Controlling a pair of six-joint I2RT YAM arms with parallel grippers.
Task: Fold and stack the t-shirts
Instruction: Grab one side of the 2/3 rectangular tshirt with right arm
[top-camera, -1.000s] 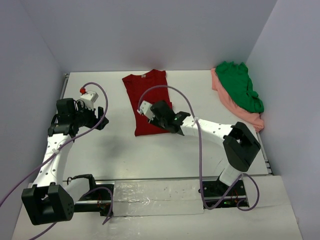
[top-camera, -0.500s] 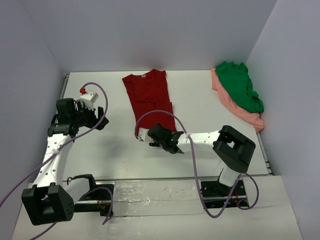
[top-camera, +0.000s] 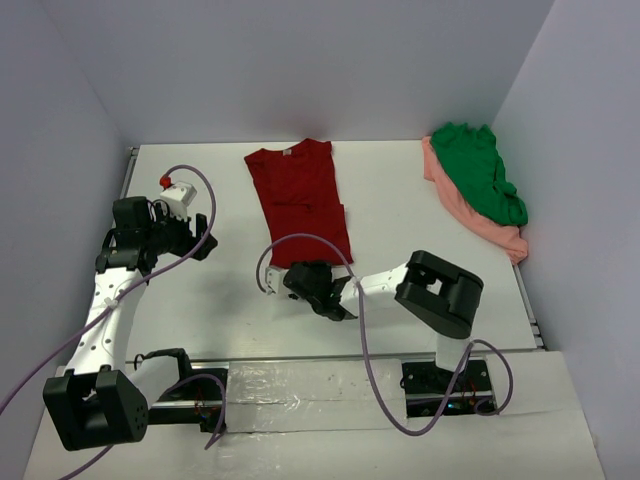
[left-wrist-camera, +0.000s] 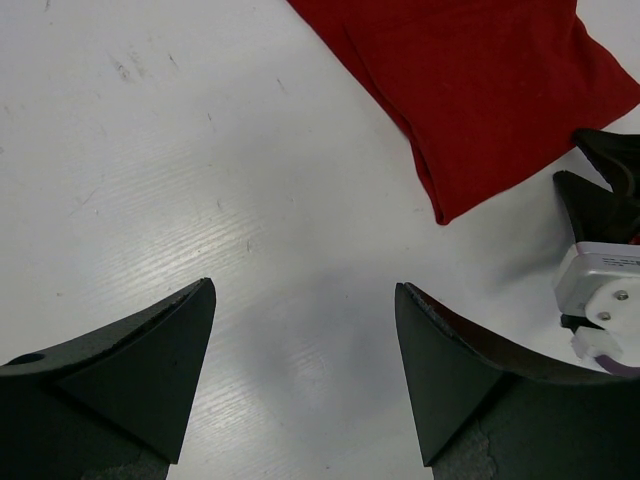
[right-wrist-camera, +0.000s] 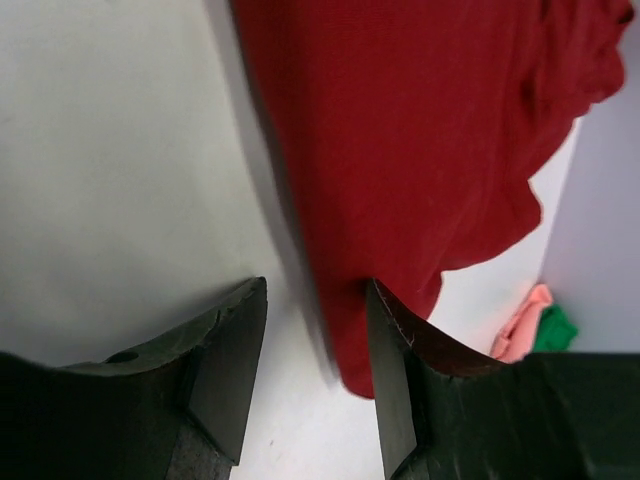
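Right gripper (right-wrist-camera: 315, 300) pulls back to the dark red t-shirt (top-camera: 300, 195) hem, jaws spread
Left gripper (left-wrist-camera: 305, 320) spread too; a shallow bite here may slip off

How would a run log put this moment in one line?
left claw: open, over table | right claw: open, at near hem of dark red shirt | green shirt: heaped on pink shirt

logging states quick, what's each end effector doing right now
Left end effector: open, empty, above the table.
Right end effector: open, gripping nothing, at the near edge of the dark red t-shirt.
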